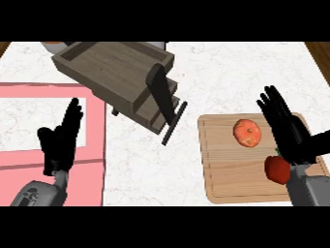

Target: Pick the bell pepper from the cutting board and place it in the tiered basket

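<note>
On the right of the counter lies a wooden cutting board (228,179). A red bell pepper (275,170) with a bit of green stem sits near its lower right, partly hidden by my right wrist. My right hand (296,140) is open over the board's right side, fingers straight and pointing up-left, just above the pepper and not holding it. The wooden tiered basket (89,55) stands tilted in view at the top centre, with dark metal supports. My left hand (56,145) is open at the left, fingers up, holding nothing.
An orange round fruit (247,132) lies on the upper part of the board, left of my right hand's fingers. A pink frame (89,164) with the white marbled counter showing through its opening stands on the counter's left side under my left hand. Wooden floor shows at both top corners.
</note>
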Controlling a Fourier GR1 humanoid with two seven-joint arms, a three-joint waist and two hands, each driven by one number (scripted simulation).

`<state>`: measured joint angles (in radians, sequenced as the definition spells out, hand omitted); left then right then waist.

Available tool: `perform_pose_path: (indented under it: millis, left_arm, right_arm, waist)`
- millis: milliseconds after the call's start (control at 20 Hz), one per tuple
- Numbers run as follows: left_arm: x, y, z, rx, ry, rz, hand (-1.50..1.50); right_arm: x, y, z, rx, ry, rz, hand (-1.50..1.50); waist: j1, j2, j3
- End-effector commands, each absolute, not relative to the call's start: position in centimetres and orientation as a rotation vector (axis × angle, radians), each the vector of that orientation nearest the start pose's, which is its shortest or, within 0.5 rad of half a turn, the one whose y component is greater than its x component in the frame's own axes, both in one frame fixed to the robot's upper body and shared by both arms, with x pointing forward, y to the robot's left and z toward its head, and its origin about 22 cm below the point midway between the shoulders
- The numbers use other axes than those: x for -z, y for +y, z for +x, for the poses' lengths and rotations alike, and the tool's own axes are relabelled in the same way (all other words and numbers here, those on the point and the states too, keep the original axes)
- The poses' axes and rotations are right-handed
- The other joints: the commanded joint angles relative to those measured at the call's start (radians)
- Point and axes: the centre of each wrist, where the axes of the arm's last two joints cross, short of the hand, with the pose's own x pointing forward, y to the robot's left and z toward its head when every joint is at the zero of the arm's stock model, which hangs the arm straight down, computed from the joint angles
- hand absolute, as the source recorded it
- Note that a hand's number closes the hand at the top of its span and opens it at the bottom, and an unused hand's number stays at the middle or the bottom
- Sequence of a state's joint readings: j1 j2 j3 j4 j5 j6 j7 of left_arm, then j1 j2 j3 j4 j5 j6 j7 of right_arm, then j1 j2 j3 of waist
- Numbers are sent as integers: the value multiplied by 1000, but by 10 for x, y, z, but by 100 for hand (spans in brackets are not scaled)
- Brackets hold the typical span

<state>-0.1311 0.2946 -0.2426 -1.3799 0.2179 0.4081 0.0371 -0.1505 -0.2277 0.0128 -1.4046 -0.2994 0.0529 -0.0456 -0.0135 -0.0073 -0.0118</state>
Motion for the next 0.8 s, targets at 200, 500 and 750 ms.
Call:
perform_pose_path:
  millis: [200, 500, 750]
  left_arm:
    - [-18, 272, 264, 65, -1442, 184, 0]
    - [-21, 278, 267, 55, -1428, 129, 0]
    - [-32, 290, 256, 100, -1423, 87, 0]
  right_arm:
    - [-54, -250, 273, -48, -1923, -307, 150]
    - [8, -298, 239, 473, -1518, -957, -150]
    - [0, -266, 218, 269, -1554, -1177, -150]
  waist:
    - [13, -8, 10]
    - [-21, -1, 10]
    - [12, 0, 7]
